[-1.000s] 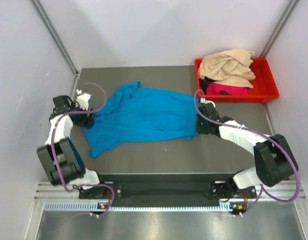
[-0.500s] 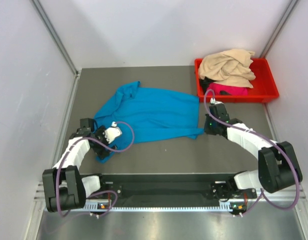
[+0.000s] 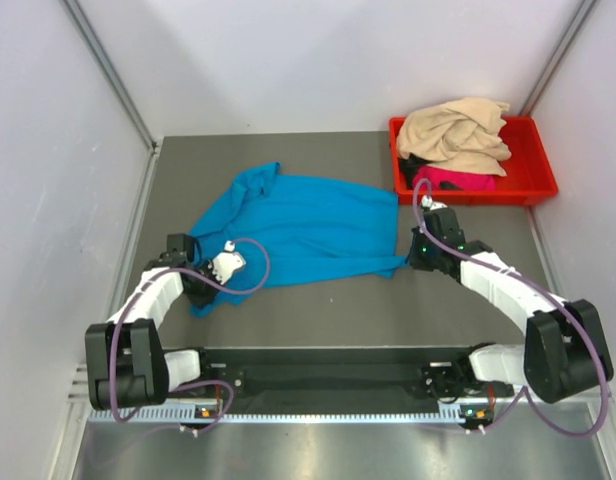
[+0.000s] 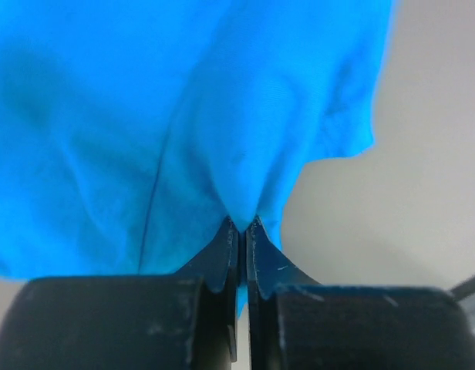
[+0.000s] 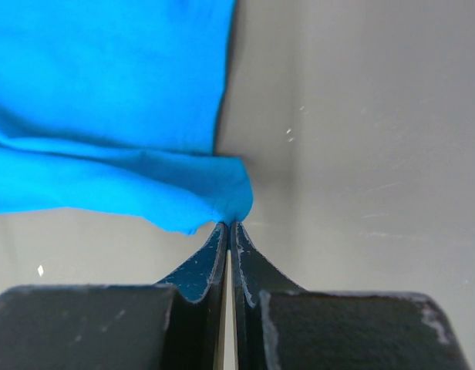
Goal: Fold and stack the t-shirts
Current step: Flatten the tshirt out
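The blue shirt [image 3: 308,225] lies spread across the middle of the table [image 3: 388,310], rumpled at its far-left end. The left gripper [image 4: 241,223] has its fingers pressed together on a pucker of cloth at the near-left corner. The right gripper [image 5: 230,225] pinches just the tip of the near-right corner, which looks to me like a thin hold. The cloth seems light and limp and would likely sag between the two grips, so I'd judge corners and hems the best places to hold it. The beige shirt [image 3: 456,128] and pink shirt [image 3: 453,180] sit heaped in the red bin [image 3: 533,185] at the far right.
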You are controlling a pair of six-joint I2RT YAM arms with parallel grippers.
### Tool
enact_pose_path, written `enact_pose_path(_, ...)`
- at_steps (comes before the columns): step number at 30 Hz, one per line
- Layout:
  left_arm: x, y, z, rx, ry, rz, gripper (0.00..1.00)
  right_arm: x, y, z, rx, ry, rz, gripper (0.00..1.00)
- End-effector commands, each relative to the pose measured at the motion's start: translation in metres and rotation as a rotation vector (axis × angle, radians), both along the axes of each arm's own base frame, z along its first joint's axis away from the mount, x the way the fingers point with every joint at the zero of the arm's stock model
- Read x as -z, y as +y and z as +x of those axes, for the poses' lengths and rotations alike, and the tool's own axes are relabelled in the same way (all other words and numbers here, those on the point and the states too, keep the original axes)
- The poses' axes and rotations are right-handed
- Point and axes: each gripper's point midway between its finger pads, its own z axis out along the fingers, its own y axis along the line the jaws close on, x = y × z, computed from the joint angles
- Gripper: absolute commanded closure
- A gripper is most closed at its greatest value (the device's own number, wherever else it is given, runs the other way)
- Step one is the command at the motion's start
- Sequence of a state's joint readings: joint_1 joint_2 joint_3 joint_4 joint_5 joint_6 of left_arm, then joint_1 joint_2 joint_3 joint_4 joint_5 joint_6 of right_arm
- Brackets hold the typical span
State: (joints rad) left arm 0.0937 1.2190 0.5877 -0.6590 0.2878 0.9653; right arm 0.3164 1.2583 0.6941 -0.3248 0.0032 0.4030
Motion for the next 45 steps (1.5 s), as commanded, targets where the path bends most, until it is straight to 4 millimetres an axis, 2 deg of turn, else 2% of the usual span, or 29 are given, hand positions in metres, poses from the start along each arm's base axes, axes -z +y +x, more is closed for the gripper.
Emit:
enact_pose_path(1,-0.021,0.026,0.028,-0.176,-0.111,0.059,1.00,-0.033,0.012,0.003,-0.043,-0.053,0.064,1.00)
enact_pose_path(3,-0.059,0.041,0.043,-0.298,-0.195,0.039,1.00,-0.053,0.018,-0.002,-0.075,-0.077,0.077,1.00)
enact_pose_path(4,-0.089,0.050,0.057,-0.359,-0.266,0.027,1.00,-0.069,0.023,-0.001,-0.092,-0.107,0.088,1.00)
enact_pose_path(6,-0.128,0.071,0.056,-0.462,-0.346,0.032,1.00,-0.091,0.031,-0.015,-0.149,-0.133,0.097,1.00)
enact_pose_path(7,-0.165,0.080,0.062,-0.503,-0.428,0.033,1.00,-0.110,0.038,-0.018,-0.177,-0.164,0.116,1.00)
enact_pose_path(9,-0.186,0.087,0.048,-0.555,-0.409,0.040,1.00,-0.131,0.039,-0.042,-0.228,-0.177,0.116,1.00)
enact_pose_path(10,-0.214,0.088,0.048,-0.556,-0.460,0.043,1.00,-0.147,0.038,-0.046,-0.231,-0.207,0.118,1.00)
enact_pose_path(12,-0.227,0.084,0.028,-0.566,-0.424,0.039,1.00,-0.162,0.028,-0.072,-0.242,-0.208,0.117,1.00)
enact_pose_path(13,-0.249,0.083,0.025,-0.562,-0.462,0.046,1.00,-0.176,0.024,-0.079,-0.244,-0.231,0.125,1.00)
enact_pose_path(17,-0.306,0.081,0.002,-0.592,-0.548,0.077,1.00,-0.210,0.011,-0.125,-0.280,-0.261,0.165,1.00)
enact_pose_path(18,-0.330,0.080,-0.003,-0.596,-0.601,0.084,1.00,-0.225,0.010,-0.131,-0.289,-0.292,0.183,1.00)
enact_pose_path(22,-0.375,0.086,-0.005,-0.604,-0.717,0.125,1.00,-0.245,0.007,-0.137,-0.289,-0.331,0.193,1.00)
enact_pose_path(25,-0.386,0.093,0.006,-0.612,-0.741,0.137,1.00,-0.244,0.016,-0.112,-0.293,-0.311,0.165,1.00)
enact_pose_path(27,-0.388,0.095,0.021,-0.604,-0.754,0.120,1.00,-0.236,0.031,-0.080,-0.320,-0.276,0.130,1.00)
enact_pose_path(28,-0.383,0.099,0.034,-0.614,-0.735,0.102,1.00,-0.247,0.036,-0.067,-0.324,-0.301,0.126,1.00)
enact_pose_path(30,-0.389,0.105,0.056,-0.622,-0.763,0.083,1.00,-0.242,0.047,-0.024,-0.326,-0.278,0.088,1.00)
enact_pose_path(31,-0.383,0.112,0.072,-0.645,-0.737,0.064,1.00,-0.268,0.050,-0.006,-0.318,-0.338,0.086,1.00)
enact_pose_path(32,-0.384,0.115,0.083,-0.654,-0.744,0.054,1.00,-0.258,0.055,0.024,-0.303,-0.301,0.061,1.00)
enact_pose_path(33,-0.399,0.121,0.094,-0.666,-0.793,0.052,1.00,-0.264,0.057,0.042,-0.296,-0.315,0.047,1.00)
enact_pose_path(34,-0.393,0.129,0.113,-0.696,-0.777,0.035,1.00,-0.303,0.059,0.061,-0.277,-0.405,0.057,1.00)
enact_pose_path(35,-0.396,0.134,0.123,-0.711,-0.789,0.029,1.00,-0.286,0.062,0.093,-0.261,-0.353,0.031,1.00)
enact_pose_path(36,-0.418,0.141,0.134,-0.730,-0.861,0.029,1.00,-0.296,0.065,0.109,-0.257,-0.373,0.035,1.00)
enact_pose_path(37,-0.413,0.148,0.152,-0.763,-0.853,0.007,1.00,-0.316,0.068,0.141,-0.227,-0.425,0.049,1.00)
enact_pose_path(38,-0.419,0.153,0.160,-0.782,-0.872,0.000,1.00,-0.328,0.069,0.156,-0.213,-0.460,0.062,1.00)
enact_pose_path(39,-0.433,0.161,0.176,-0.813,-0.920,-0.015,1.00,-0.373,0.071,0.164,-0.206,-0.577,0.106,1.00)
enact_pose_path(40,-0.438,0.165,0.184,-0.828,-0.940,-0.023,1.00,-0.374,0.073,0.190,-0.172,-0.604,0.143,1.00)
enact_pose_path(42,-0.457,0.173,0.201,-0.866,-0.999,-0.057,1.00,-0.395,0.072,0.204,-0.138,-0.684,0.211,1.00)
enact_pose_path(43,-0.468,0.176,0.206,-0.878,-1.044,-0.062,1.00,-0.421,0.073,0.213,-0.112,-0.785,0.274,1.00)
enact_pose_path(45,-0.489,0.181,0.213,-0.901,-1.117,-0.082,1.00,-0.448,0.062,0.214,-0.072,-0.874,0.318,1.00)
